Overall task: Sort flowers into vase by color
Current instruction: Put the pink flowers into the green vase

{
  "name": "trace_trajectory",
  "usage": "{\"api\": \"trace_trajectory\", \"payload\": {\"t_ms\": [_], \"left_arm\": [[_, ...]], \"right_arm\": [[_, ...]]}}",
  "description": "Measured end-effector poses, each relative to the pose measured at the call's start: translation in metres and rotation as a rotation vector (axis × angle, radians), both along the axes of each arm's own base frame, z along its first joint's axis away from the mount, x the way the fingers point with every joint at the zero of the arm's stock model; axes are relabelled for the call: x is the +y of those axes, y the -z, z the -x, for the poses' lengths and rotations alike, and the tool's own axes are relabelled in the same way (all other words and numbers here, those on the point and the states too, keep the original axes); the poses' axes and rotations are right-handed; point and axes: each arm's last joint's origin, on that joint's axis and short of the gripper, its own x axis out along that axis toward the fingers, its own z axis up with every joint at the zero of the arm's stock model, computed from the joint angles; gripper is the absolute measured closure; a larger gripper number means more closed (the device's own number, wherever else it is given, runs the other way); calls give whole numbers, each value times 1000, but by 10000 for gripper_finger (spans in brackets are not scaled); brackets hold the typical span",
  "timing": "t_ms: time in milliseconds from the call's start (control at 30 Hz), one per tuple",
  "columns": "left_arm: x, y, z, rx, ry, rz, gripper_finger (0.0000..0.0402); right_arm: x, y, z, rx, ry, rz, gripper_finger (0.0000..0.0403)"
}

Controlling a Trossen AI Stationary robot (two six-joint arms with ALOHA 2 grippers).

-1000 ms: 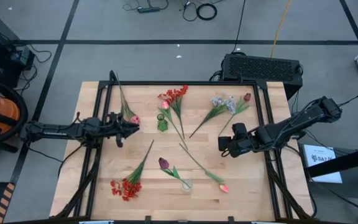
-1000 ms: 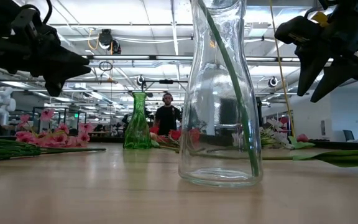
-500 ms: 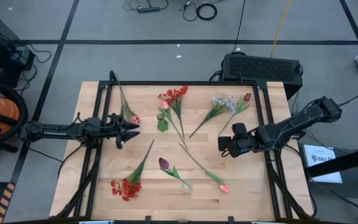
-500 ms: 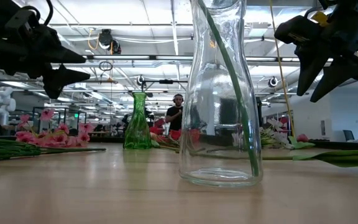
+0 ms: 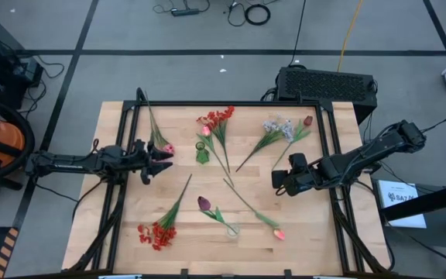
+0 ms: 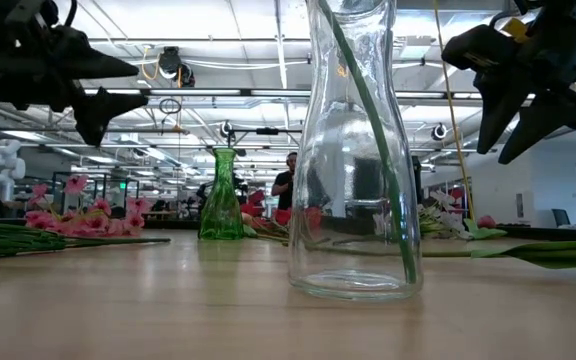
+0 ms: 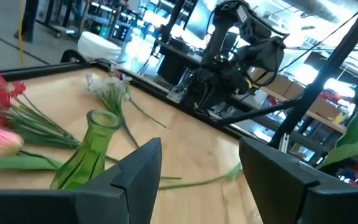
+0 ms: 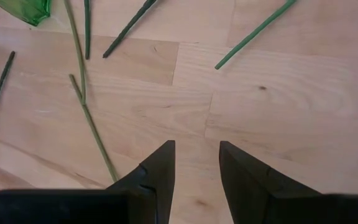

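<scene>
Taking the green vase as the landmark, the left gripper hovers just to its left with fingers part open and nothing in them, right beside the pink flower. The right gripper, well to the vase's right, is part open and empty over bare wood. Judging from this, a careless reach could knock the vase over, or pinch only petals so the stem slips.
</scene>
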Motion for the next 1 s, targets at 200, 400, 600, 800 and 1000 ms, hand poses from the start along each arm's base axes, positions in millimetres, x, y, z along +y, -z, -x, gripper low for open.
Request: {"api": "trace_trajectory", "payload": {"t_ms": [200,400,600,800,1000], "left_arm": [[1,-9,2,164,-28,-89,178],[2,-41,1,285,-36,-242,178],[5,-77,-10,404,-114,-373,179],[13,-123,-31,610,-179,-540,179],[35,-146,-51,1026,-84,-743,179]], "right_arm": [[2,1,1,40,-85,-38,287],[0,4,9,146,-152,-12,287],[-4,17,15,201,-163,2,287],[-9,31,18,235,-202,-20,287],[-12,36,15,215,-254,-3,287]]}}
